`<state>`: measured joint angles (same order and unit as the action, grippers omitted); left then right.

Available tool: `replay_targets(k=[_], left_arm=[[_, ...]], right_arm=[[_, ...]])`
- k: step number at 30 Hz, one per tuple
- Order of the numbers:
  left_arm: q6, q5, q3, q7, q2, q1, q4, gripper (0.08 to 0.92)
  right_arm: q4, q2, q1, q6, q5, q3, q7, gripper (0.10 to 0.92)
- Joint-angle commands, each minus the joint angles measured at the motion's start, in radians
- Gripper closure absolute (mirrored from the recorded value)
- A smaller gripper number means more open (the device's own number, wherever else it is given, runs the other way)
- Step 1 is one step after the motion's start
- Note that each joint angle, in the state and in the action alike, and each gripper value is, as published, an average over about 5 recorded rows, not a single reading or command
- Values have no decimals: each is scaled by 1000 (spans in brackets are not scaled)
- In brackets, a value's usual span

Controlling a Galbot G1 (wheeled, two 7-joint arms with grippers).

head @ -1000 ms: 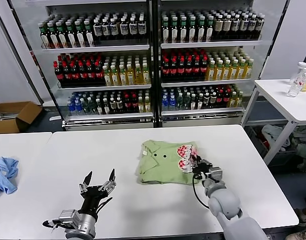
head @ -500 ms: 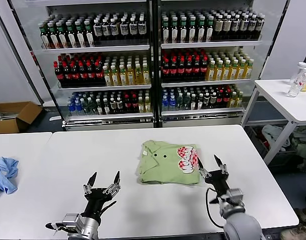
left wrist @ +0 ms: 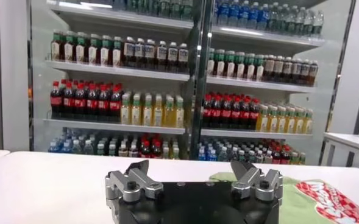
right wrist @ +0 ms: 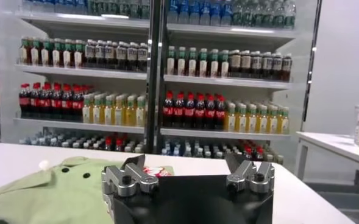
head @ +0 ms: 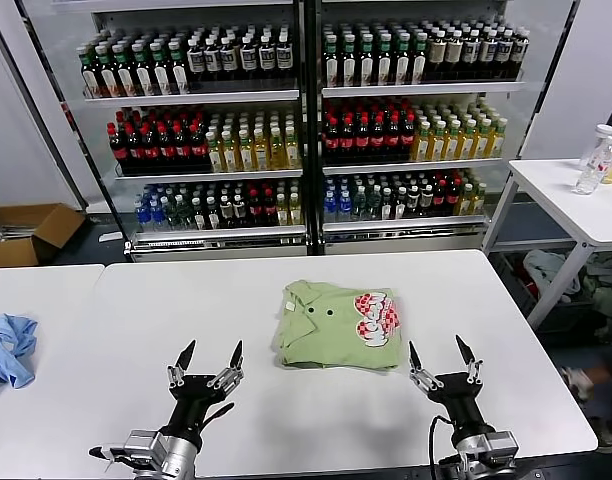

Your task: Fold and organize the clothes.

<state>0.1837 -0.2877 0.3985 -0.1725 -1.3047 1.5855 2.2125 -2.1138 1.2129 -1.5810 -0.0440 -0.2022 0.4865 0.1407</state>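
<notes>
The light green polo shirt (head: 336,322) lies folded into a neat rectangle on the white table (head: 286,420), collar and buttons to the left, red-and-white print (head: 376,318) at its right. It also shows in the right wrist view (right wrist: 51,192) and at the edge of the left wrist view (left wrist: 313,198). My left gripper (head: 209,352) is open and empty near the table's front, left of the shirt. My right gripper (head: 439,352) is open and empty at the front right, just off the shirt's right corner.
A light blue cloth (head: 6,350) lies on the neighbouring table at far left. Drink-filled shelves (head: 306,120) stand behind. A side table with bottles (head: 596,160) is at the back right; a cardboard box (head: 26,232) sits on the floor at left.
My right gripper let go of the shirt's right edge, opened, and drew back toward the table's front. The left gripper shifted only slightly. The shirt stays folded.
</notes>
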Motion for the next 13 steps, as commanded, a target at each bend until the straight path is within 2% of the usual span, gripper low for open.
replay_targets(k=[1, 13], left_arm=[[-2, 22, -9, 17, -2, 8, -1, 177], [-6, 38, -11, 39, -9, 7, 10, 177]], right_arm=[[-47, 3, -60, 45, 36, 13, 17, 203], [-33, 11, -34, 67, 47, 3, 43, 203]])
